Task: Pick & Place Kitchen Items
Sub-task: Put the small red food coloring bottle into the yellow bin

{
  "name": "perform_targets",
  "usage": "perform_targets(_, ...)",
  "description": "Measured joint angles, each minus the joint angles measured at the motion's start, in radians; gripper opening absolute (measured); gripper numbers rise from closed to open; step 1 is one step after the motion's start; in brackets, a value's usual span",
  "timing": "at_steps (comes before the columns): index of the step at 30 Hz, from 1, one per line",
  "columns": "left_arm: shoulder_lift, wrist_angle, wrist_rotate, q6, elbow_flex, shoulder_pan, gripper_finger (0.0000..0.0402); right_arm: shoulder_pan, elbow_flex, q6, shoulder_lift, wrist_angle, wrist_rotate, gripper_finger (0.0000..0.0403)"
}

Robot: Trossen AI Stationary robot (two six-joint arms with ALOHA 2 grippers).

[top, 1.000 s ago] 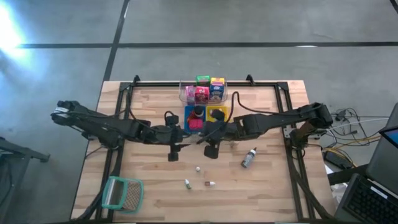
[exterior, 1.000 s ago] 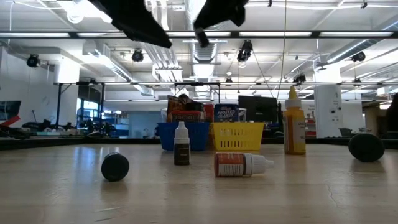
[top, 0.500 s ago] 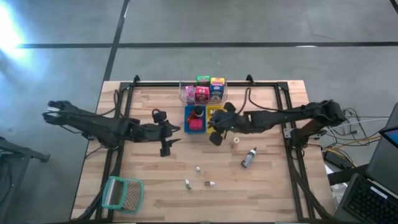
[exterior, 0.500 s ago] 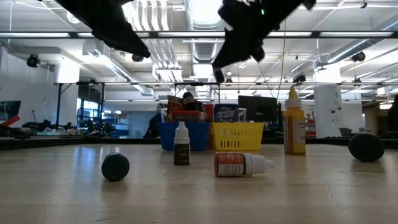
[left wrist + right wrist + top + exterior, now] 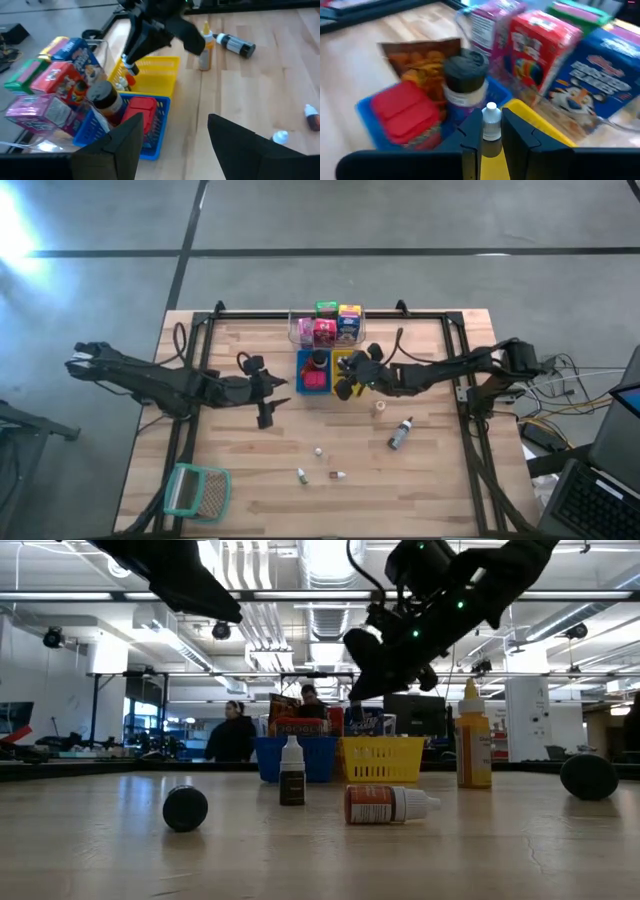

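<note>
Starting at the worktop's (image 5: 440, 480) left side, your left claw (image 5: 266, 402) hangs above bare wood just left of the blue tray (image 5: 313, 370), its fingers spread apart and nothing between them. Near the front left corner lies the teal-rimmed mesh basket (image 5: 197, 491), well apart from both arms.

At mid-worktop toward the far edge, the clear tub (image 5: 325, 327) holds upright cereal boxes (image 5: 555, 75). Just in front of it, the blue tray carries a dark-lidded jar (image 5: 466, 80), a red packet (image 5: 405, 107) and an orange packet (image 5: 420, 62). The yellow tray (image 5: 150, 75) stands touching its right side.

Your right claw (image 5: 491, 134) hovers over the yellow tray, clenched on a small white-capped bottle (image 5: 491, 122), which is upright between the fingers.

Right of the trays stands a yellow bottle (image 5: 473, 738); a dark bottle (image 5: 400, 434) lies on its side in front of it. Three tiny dropper bottles (image 5: 318, 465) sit toward the front edge, untouched.
</note>
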Motion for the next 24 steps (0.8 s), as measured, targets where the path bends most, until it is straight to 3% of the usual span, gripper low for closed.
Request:
perform_targets(11, -0.007, 0.017, -0.002, 0.006, -0.004, 0.002, 0.0227, -0.002, 0.004, 0.134, 0.089, 0.045, 0.111, 0.0043)
perform_targets(24, -0.007, 0.027, -0.002, 0.010, -0.004, 0.003, 0.0227, -0.002, 0.004, 0.214, 0.092, 0.048, 0.116, 0.0047)
